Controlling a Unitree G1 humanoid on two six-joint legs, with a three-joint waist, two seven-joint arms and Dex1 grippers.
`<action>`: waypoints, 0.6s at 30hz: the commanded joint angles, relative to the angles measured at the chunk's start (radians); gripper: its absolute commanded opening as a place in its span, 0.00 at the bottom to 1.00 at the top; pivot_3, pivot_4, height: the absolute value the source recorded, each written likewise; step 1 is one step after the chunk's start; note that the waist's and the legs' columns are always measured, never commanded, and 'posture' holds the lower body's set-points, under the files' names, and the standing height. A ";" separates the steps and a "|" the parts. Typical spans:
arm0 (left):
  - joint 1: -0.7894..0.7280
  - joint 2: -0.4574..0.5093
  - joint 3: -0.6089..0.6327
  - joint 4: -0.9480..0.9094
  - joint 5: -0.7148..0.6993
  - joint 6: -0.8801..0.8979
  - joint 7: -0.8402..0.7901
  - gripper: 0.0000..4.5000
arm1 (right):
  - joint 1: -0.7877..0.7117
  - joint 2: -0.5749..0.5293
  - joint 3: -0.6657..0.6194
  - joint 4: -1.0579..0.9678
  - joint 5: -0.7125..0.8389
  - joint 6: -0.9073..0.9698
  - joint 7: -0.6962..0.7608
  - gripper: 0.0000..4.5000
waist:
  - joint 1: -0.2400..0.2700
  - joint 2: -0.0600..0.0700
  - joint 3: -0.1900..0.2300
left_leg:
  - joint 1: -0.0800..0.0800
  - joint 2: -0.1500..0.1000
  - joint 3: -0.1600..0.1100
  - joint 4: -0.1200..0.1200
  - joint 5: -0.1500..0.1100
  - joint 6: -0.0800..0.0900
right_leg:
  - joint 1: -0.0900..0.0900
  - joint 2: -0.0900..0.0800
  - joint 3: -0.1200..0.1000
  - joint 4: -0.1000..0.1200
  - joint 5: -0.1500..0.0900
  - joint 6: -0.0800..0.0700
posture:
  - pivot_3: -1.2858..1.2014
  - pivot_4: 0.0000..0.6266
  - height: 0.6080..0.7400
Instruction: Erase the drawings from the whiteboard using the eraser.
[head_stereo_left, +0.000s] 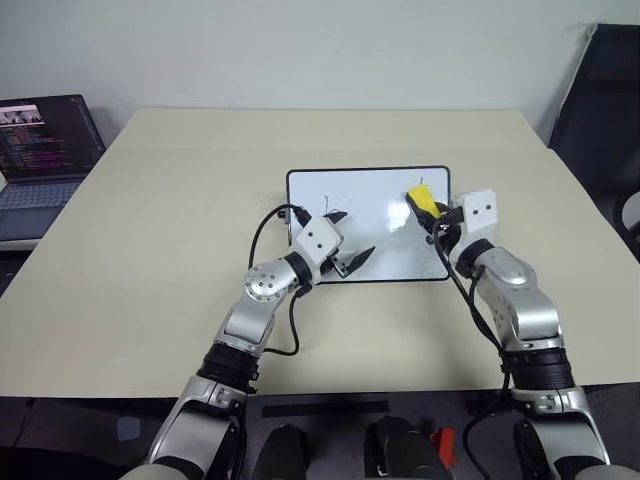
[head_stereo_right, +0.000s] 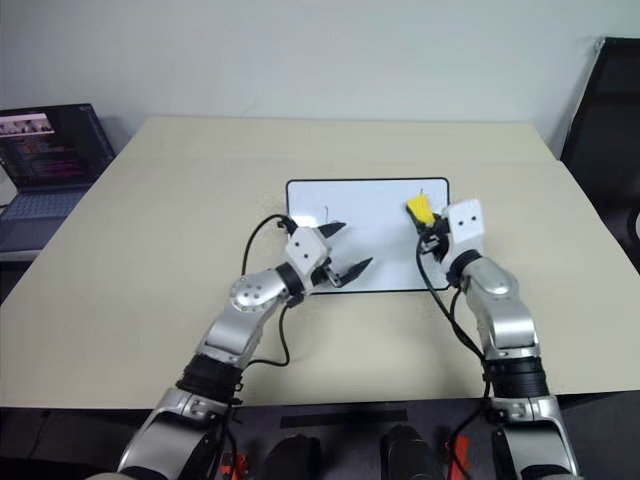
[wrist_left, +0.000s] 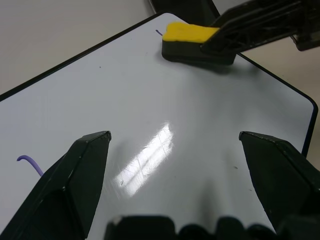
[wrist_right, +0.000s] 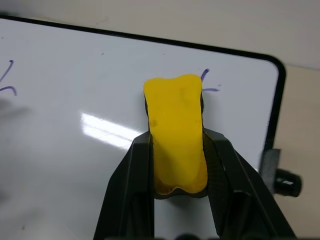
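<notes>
Eraser (wrist_right: 176, 135) is pinched in the right claw (head_stereo_left: 432, 215), sitting on the whiteboard (head_stereo_left: 370, 195) near its far right corner, right by a purple scribble (wrist_right: 207, 82). Left claw (head_stereo_left: 345, 240) hovers spread over the board's near-left part.

Yellow eraser (head_stereo_right: 421, 209) on whiteboard (head_stereo_right: 368, 196)

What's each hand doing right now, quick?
Left hand: open, holding nothing, over the whiteboard.
Right hand: closed on the eraser.
</notes>
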 joint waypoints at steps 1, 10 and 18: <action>-0.019 -0.005 0.002 -0.049 -0.001 -0.007 -0.003 1.00 | -0.035 -0.050 -0.049 0.075 -0.043 -0.022 -0.048 0.22 | 0.000 0.000 0.000 | 0.000 0.000 0.000 0.001 0.000 0.000 | 0.000 0.000 0.000 0.000 0.000 0.000 | 0.52 0.24 1.00; -0.020 -0.003 0.000 -0.046 0.000 -0.008 -0.006 1.00 | -0.017 0.015 -0.021 0.022 -0.009 -0.044 -0.038 0.22 | -0.001 0.000 0.000 | 0.000 0.000 0.000 0.001 0.000 0.000 | 0.001 0.000 0.000 0.000 0.000 0.001 | 0.52 0.24 1.00; -0.010 0.003 0.001 -0.057 0.002 -0.002 -0.001 1.00 | -0.029 0.092 -0.008 -0.022 0.062 -0.049 0.027 0.22 | -0.008 0.000 0.000 | 0.000 0.001 0.000 0.000 0.000 0.000 | 0.000 0.001 0.000 0.000 0.000 0.000 | 0.52 0.24 1.00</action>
